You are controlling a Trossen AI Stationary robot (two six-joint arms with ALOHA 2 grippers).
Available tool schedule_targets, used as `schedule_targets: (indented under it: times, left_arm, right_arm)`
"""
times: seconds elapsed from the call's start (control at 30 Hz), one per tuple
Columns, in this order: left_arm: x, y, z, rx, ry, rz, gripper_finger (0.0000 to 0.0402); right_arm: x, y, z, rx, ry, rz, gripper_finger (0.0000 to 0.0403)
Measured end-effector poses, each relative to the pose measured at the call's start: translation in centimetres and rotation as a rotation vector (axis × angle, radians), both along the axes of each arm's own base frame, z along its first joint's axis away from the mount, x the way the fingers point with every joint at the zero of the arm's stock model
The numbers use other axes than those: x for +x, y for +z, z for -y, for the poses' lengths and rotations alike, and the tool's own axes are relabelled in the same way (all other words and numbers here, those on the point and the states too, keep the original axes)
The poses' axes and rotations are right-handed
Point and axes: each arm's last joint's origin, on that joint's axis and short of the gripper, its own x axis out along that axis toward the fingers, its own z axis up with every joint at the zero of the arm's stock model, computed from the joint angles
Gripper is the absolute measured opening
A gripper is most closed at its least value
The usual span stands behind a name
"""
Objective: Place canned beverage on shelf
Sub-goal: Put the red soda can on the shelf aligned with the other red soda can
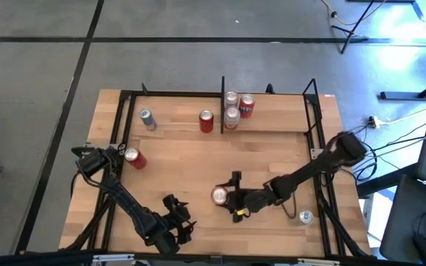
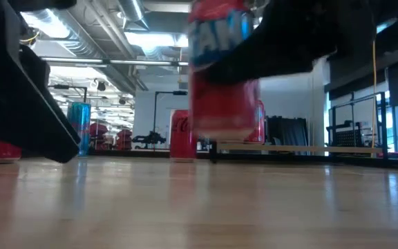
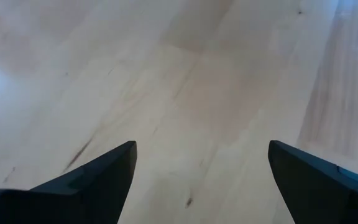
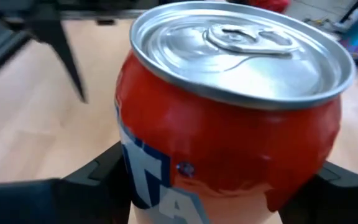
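Red can (blue-and-white lettering, "TA" legible) clamped in right end effector; left end effector open.

Two dark arms, black wedge-shaped fingers.

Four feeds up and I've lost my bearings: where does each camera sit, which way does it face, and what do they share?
High: above, straight down on the table; both arms, shelf, right claw on the red can.
Low: table height, looking level across; red can lifted, dark arm parts.
Left wrist: on the left arm, facing bare wood; left claw open.
Right wrist: on the right arm, close on the red can.
Shared: high, low and right wrist all show the red can.
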Motion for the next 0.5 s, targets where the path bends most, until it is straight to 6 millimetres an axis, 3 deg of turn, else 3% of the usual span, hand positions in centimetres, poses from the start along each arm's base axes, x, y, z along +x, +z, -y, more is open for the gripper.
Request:
schedule_targets:
  times: [0.23, 0.5]
  left_arm:
    - [0.2, 0.1, 0.1, 0.018, -0.043, -0.035, 0.0347]
    - [0.8, 1.1, -1.4, 0.048, -0.098, -0.09, 0.0342]
  right_arm:
    - [-4.0, 3.9, 5.9, -0.031, -0.133, 0.019, 0.0266]
    - [-8.2, 5.2, 14.2, 0.096, -0.191, 0.049, 0.0266]
